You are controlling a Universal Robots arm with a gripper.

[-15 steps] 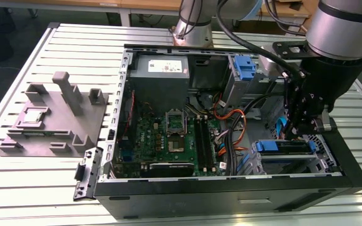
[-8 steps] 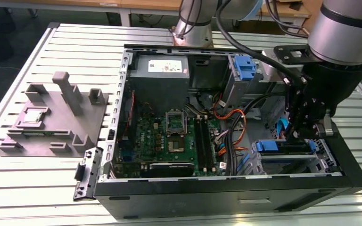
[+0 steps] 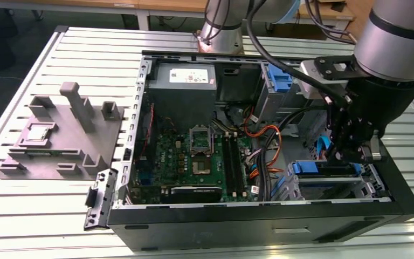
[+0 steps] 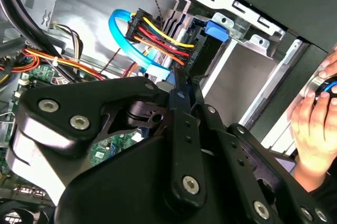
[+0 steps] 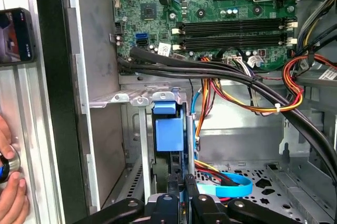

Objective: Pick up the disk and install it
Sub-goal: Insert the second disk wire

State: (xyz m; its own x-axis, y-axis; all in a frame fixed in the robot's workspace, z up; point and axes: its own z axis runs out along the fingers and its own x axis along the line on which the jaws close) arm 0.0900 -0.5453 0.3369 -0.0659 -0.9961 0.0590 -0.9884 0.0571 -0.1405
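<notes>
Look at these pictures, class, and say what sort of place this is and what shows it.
Probably a robotics lab or test bench. An open desktop computer case lies on a slotted metal table, a grey fixture block sits beside it, and the arm's tool works at the blue-framed disk in the drive bay.

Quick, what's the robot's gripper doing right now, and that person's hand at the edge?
Gripper: fingers shut on the disk, which stands on edge in the drive bay.
Person's hand: resting on a round knob beside the computer case, holding nothing else.
</notes>
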